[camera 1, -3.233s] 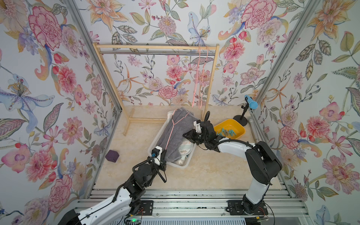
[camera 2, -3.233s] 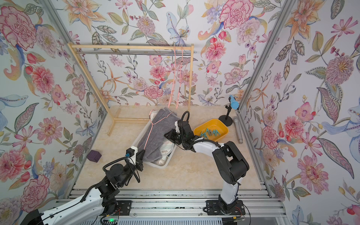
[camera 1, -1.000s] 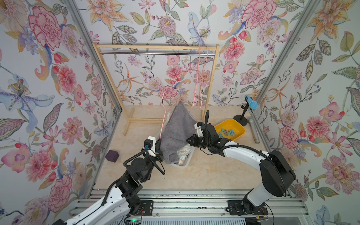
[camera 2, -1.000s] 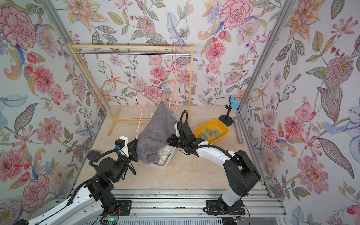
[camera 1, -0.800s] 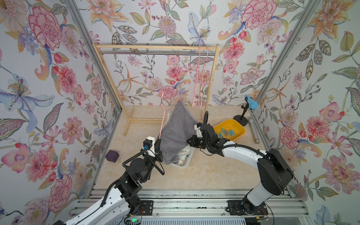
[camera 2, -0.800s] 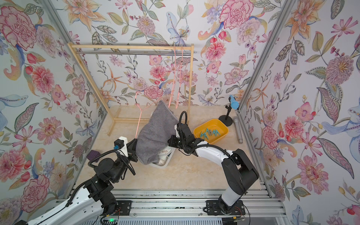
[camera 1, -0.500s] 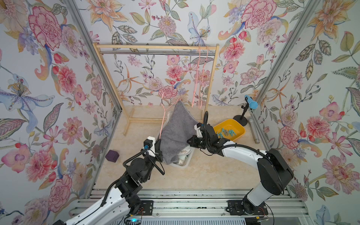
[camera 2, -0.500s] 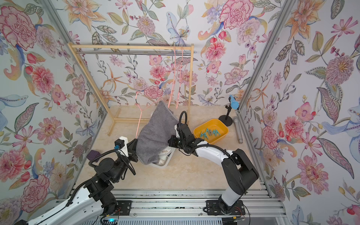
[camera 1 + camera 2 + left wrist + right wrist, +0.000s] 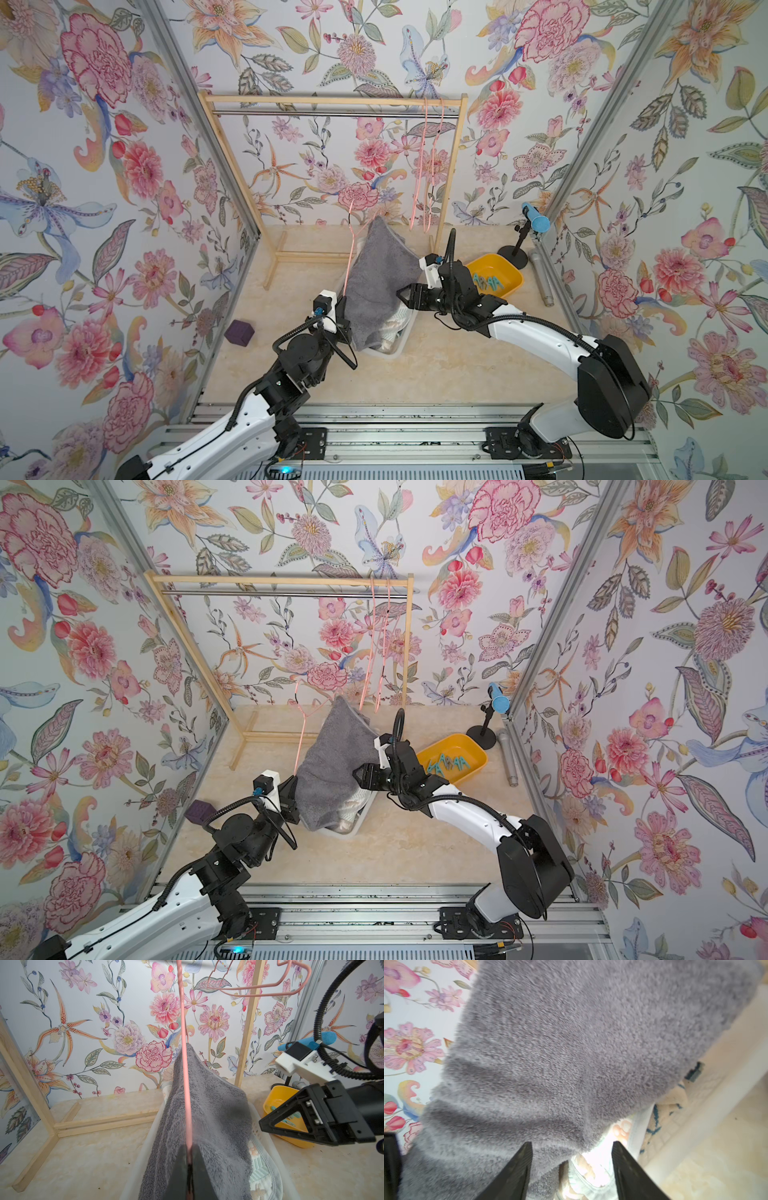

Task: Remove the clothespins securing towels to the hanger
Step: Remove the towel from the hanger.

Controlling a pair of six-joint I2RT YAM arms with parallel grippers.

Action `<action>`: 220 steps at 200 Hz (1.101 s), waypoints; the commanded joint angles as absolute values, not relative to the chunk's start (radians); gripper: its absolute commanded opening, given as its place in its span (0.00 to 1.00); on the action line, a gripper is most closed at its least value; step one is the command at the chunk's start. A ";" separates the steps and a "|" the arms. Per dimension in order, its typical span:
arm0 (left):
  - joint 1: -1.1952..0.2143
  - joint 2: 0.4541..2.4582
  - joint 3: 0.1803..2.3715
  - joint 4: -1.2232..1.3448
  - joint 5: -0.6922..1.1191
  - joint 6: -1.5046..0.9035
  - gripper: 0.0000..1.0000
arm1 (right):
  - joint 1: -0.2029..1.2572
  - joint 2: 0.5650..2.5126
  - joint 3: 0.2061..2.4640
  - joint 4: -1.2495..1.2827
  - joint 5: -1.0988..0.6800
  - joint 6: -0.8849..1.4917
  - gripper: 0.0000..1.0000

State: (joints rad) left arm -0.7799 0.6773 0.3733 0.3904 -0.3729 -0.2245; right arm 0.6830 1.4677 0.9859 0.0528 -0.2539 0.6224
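Over the white bin (image 9: 390, 354), we see the left gripper (image 9: 189, 1147) clamped on the pink hanger (image 9: 185, 1076), and the right gripper (image 9: 572, 1145), fingers (image 9: 517, 1167) parted, beside the grey towel (image 9: 571, 1043).

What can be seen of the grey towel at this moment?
The grey towel is plain, fluffy terry. It drapes over the pink hanger, falling down both sides in soft folds, its lower end hanging into the white bin over other cloths. The left gripper is shut on the hanger wire at the towel's near edge. The right gripper is open, its jaws either side of a lower fold, not pinching it.
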 commanded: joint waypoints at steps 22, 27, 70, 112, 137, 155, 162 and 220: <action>-0.782 0.675 0.371 0.450 -0.390 -0.230 0.00 | 0.705 1.426 0.895 0.290 -0.368 0.485 0.65; -0.782 0.675 0.371 0.450 -0.391 -0.230 0.00 | 0.715 1.428 0.898 0.299 -0.372 0.466 0.65; -0.782 0.676 0.375 0.440 -0.389 -0.232 0.00 | 0.825 1.480 0.941 0.325 -0.334 0.274 0.66; -0.782 0.676 0.379 0.434 -0.384 -0.232 0.00 | 0.880 1.571 0.986 0.381 -0.331 0.190 0.70; -0.782 0.678 0.386 0.430 -0.383 -0.225 0.00 | 0.890 1.620 1.015 0.408 -0.321 0.150 0.72; -0.782 0.678 0.388 0.426 -0.381 -0.222 0.00 | 0.890 1.651 1.034 0.428 -0.315 0.120 0.72; -0.783 0.678 0.390 0.425 -0.379 -0.222 0.00 | 0.890 1.664 1.045 0.428 -0.317 0.107 0.73; -0.782 0.680 0.391 0.423 -0.379 -0.219 0.00 | 0.888 1.754 1.116 0.441 -0.408 0.085 0.66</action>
State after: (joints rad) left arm -0.7803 0.6807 0.3729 0.3893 -0.3740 -0.2237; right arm 0.8841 1.7271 1.0824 0.3969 -0.3527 0.1188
